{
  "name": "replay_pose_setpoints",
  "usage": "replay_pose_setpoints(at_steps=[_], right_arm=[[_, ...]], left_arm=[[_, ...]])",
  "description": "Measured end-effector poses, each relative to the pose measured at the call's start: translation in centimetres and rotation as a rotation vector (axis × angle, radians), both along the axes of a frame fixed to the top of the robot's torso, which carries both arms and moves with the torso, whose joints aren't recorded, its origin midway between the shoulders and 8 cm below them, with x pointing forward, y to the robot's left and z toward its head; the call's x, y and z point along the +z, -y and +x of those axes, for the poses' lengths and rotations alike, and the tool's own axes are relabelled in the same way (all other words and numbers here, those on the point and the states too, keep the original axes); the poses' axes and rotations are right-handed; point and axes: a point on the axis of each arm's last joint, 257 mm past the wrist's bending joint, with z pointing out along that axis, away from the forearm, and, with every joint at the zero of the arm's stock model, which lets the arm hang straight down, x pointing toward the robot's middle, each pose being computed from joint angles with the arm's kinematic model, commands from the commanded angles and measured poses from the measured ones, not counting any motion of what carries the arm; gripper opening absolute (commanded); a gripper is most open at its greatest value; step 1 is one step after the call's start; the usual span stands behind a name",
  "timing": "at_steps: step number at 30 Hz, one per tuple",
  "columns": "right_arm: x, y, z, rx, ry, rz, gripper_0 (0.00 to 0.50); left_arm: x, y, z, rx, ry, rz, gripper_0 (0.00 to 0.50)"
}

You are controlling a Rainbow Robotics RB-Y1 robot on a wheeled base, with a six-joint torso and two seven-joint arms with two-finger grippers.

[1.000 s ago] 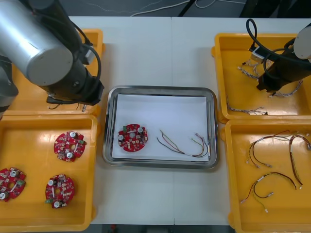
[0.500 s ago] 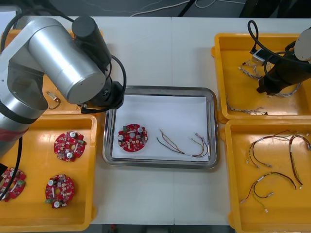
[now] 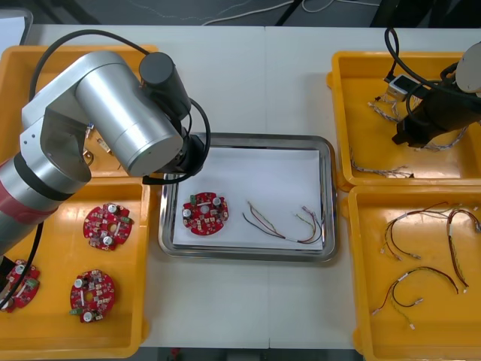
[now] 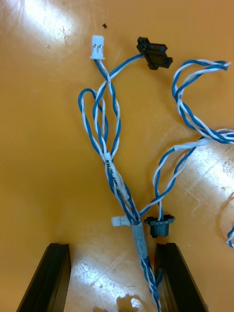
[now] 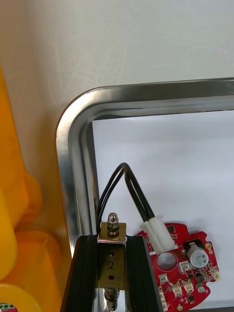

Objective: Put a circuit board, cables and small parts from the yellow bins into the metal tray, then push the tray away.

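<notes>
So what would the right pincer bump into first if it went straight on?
Most likely the twisted blue and white cable, lying in the yellow bin between the open fingers of the right pincer. How near it is, I can't tell.

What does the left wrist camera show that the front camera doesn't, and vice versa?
Left wrist view: the left gripper shut on a small metal part, a black cable looping from it to a white connector, at a corner of the metal tray. Front view: the right gripper over blue and white cables in the far right bin, a red and yellow cable in the tray, three boards in the near left bin. Both: the metal tray, white inside, holding one red circuit board.
</notes>
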Motion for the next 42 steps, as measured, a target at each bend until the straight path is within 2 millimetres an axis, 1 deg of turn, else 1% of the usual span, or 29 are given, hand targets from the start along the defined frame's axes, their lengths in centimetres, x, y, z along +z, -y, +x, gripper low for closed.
replay_pose_setpoints(at_steps=[6, 7, 9, 10, 11, 12, 13, 14, 16, 20, 24, 33, 37, 42], right_arm=[[0.0, -0.3, 0.0, 0.001, -0.001, 0.012, 0.497], [0.0, -0.4, 0.0, 0.001, -0.001, 0.016, 0.493], [0.0, -0.5, 0.0, 0.002, -0.002, 0.022, 0.468], [0.0, -0.5, -0.1, 0.002, -0.004, 0.023, 0.43], [0.0, -0.5, -0.1, 0.002, -0.006, 0.023, 0.377], [-0.1, -0.5, -0.2, 0.002, -0.009, 0.023, 0.351], [-0.1, -0.5, -0.3, 0.002, -0.011, 0.023, 0.255], [-0.1, -0.5, -0.3, 0.002, -0.014, 0.023, 0.128], [-0.2, -0.5, -0.3, 0.002, -0.014, 0.023, 0.0], [-0.2, -0.5, -0.3, 0.001, -0.015, 0.023, 0.0], [-0.2, -0.5, -0.3, -0.003, -0.015, 0.026, 0.0], [0.1, -0.5, -0.4, -0.001, -0.016, 0.023, 0.0], [1.1, -0.4, -1.5, 0.021, -0.049, 0.006, 0.0], [3.9, -0.4, -2.8, 0.029, -0.08, 0.039, 0.0]], left_arm=[[-1.2, 0.5, 0.6, -0.018, 0.015, 0.009, 0.0], [-1.3, 0.6, 0.7, -0.022, 0.017, 0.01, 0.0], [-1.7, 0.8, 0.8, -0.03, 0.021, 0.012, 0.0], [-1.9, 1.0, 0.9, -0.035, 0.026, 0.012, 0.0], [-2.1, 1.1, 1.0, -0.038, 0.029, 0.014, 0.0], [-2.3, 1.1, 1.1, -0.04, 0.032, 0.016, 0.0], [-2.4, 1.2, 1.2, -0.043, 0.034, 0.018, 0.0], [-2.6, 1.2, 1.2, -0.044, 0.037, 0.019, 0.0], [-3.0, 1.3, 1.3, -0.042, 0.039, 0.02, 0.0], [-3.5, 1.2, 1.5, -0.014, 0.039, 0.014, 0.0], [-3.4, 1.2, 1.8, 0.02, 0.043, -0.002, 0.0], [-3.0, 1.7, 3.5, 0.049, 0.053, -0.007, 0.0], [-3.0, 2.0, 3.9, 0.051, 0.06, -0.009, 0.0], [-3.3, 2.1, 4.0, 0.055, 0.061, -0.003, 0.0]])
